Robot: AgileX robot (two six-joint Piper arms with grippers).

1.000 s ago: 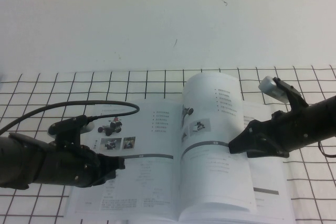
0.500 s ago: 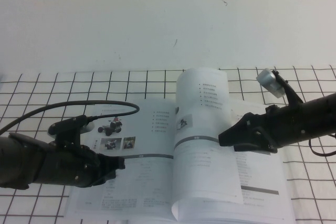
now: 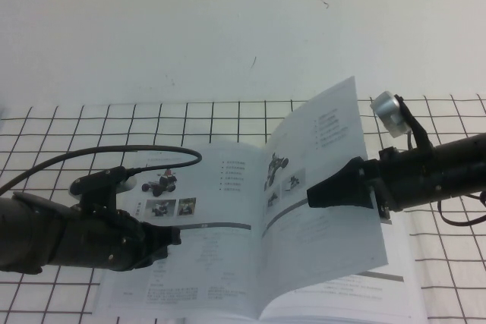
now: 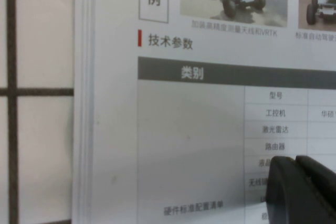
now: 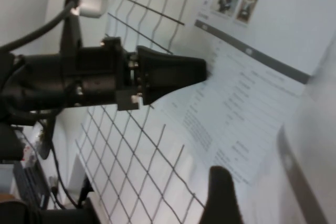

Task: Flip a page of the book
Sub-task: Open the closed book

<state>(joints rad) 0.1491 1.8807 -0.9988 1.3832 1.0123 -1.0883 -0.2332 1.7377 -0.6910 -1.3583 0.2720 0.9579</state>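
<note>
Page (image 3: 326,187) stands lifted over the book (image 3: 190,263) at the surface's near edge, roughly half turned. Right pincer (image 3: 319,195) spread wide, pushing from behind it. Left pincer (image 3: 171,237) pins the left leaf, clenched. Left: lay page flat.

The open book (image 3: 197,263) lies flat; its page (image 3: 326,210) stands lifted, curling leftward.

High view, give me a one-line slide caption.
Right claw lifts the page over the open book; shut left claw pins its left side.
</note>
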